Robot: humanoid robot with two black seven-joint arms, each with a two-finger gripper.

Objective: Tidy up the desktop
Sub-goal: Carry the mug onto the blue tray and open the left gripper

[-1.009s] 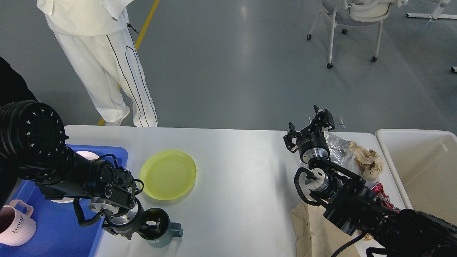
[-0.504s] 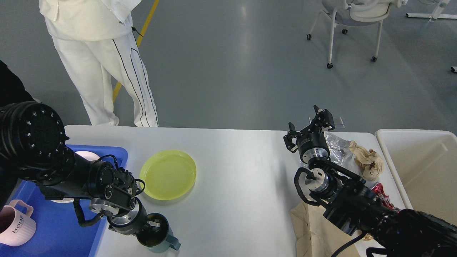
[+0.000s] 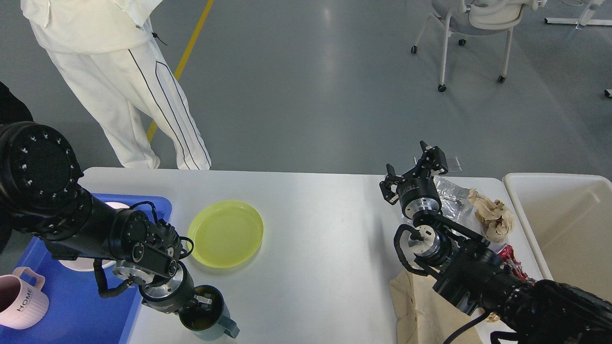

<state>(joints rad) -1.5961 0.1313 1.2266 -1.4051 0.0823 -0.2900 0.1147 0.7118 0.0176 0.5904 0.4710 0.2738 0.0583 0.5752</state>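
The desktop (image 3: 325, 258) fills the lower middle of the head view, a smooth matte white-grey slab with rounded far corners; its long axis runs left to right across the picture, and it has not shifted since a second ago.

The dark teal mug (image 3: 206, 319) near its front-left edge has slid a little further toward the near edge and the left than it was a second ago, its handle pointing right and toward the viewer. The left gripper (image 3: 203, 302) has travelled with it: one finger is inside the mouth against the rim, so it looks pinched on the mug's wall, though the outer finger is hidden.

The round, translucent yellow-green plate (image 3: 225, 232) with a raised lip lies flat where it was, just beyond the mug.

The right gripper (image 3: 415, 168) has not moved; it is held above the far-right part of the desktop with its two black fingers spread and nothing between them. Beside it lie a crinkled silver foil wrapper (image 3: 452, 198) and a crumpled tan paper wad (image 3: 495, 215), with a beige cloth (image 3: 420, 306) at the near edge under the right arm.

Left of the desktop, the blue plastic tray (image 3: 81, 306) carries a ribbed pink mug (image 3: 20, 304). A cream-white bin (image 3: 564, 224) stands at the right end.

The person in white trousers (image 3: 143, 105) has stepped leftward.
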